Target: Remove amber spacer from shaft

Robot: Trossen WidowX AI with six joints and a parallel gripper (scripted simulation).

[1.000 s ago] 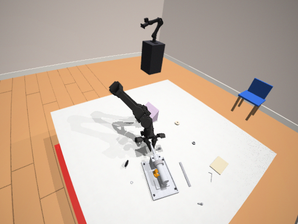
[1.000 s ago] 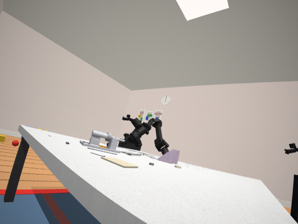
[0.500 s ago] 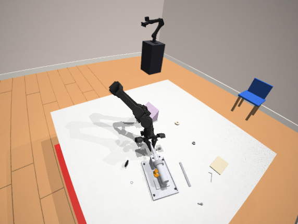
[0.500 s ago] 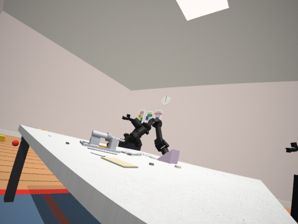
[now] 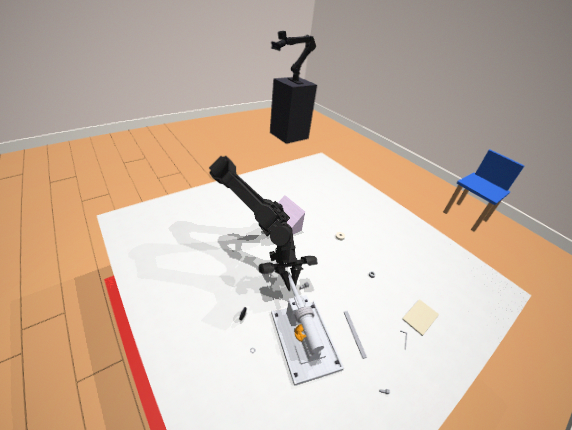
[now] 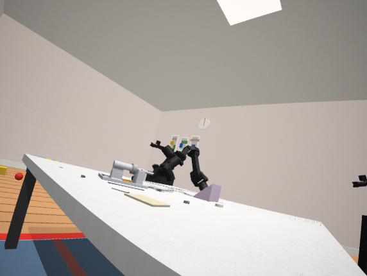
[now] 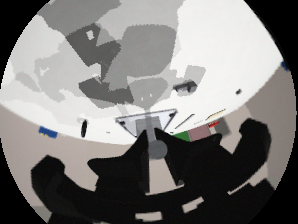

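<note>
The grey housing (image 5: pixel 311 336) (image 6: pixel 121 165) stands on a pale base plate (image 5: pixel 325 369). A pale collar (image 5: pixel 304 312) (image 6: pixel 135 168) sits at its end towards the arm. The shaft (image 5: pixel 298 296) (image 6: pixel 148 172) (image 7: pixel 158 150) sticks out towards the arm. My gripper (image 5: pixel 292 284) (image 7: pixel 150 131) is shut on the shaft's outer part. The amber spacer (image 5: pixel 300 332) (image 6: pixel 126 180) shows low beside and under the housing, at the base plate. Whether any part of it touches the shaft cannot be told. The shaft inside the housing and other spacers are hidden or too small to tell.
A lilac block (image 5: pixel 292 212) (image 6: pixel 215 193) stands beside the arm. A small dark part (image 5: pixel 304 286) (image 7: pixel 185 87) lies near the fingers. A black piece (image 5: pixel 243 314) (image 7: pixel 84 128) lies left of the plate. A grey bar (image 5: pixel 355 335) and cream pad (image 5: pixel 420 317) lie right.
</note>
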